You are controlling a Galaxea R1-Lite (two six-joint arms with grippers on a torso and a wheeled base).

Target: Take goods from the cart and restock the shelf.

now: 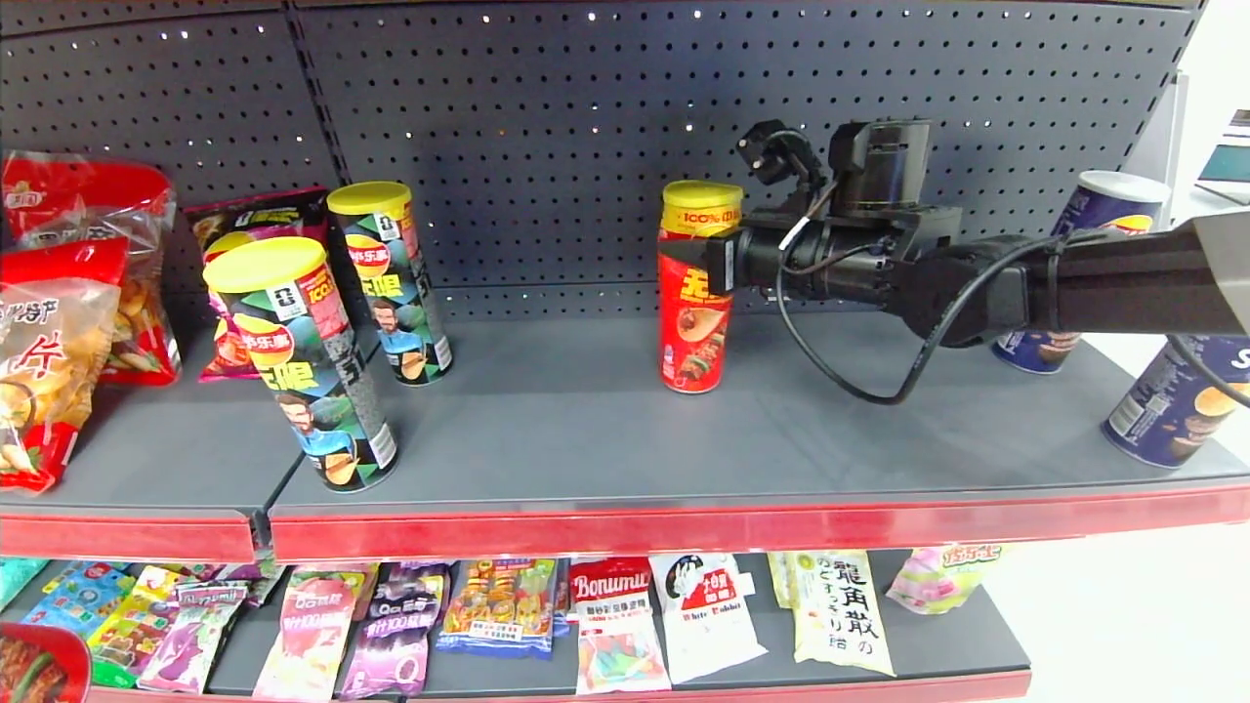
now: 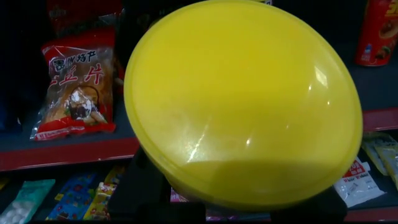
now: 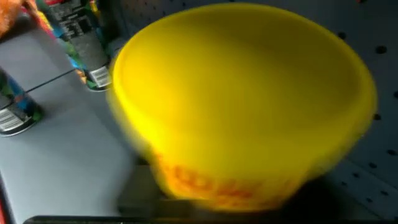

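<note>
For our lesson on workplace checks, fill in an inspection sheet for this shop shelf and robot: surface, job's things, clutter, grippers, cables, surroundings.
Surface: grey shelf with a red front edge, bare in the middle.
Job's things: red can upright mid-shelf; front green can and rear green can at the left; blue cans at the right.
Clutter: nothing seen.
Grippers: right gripper at the red can's upper part; left gripper under a yellow lid close to its camera.
Cables: black cable loops down from the right arm, above the shelf.
Surroundings: pegboard behind; snack bags at the left; sachets on the shelf below.
</note>
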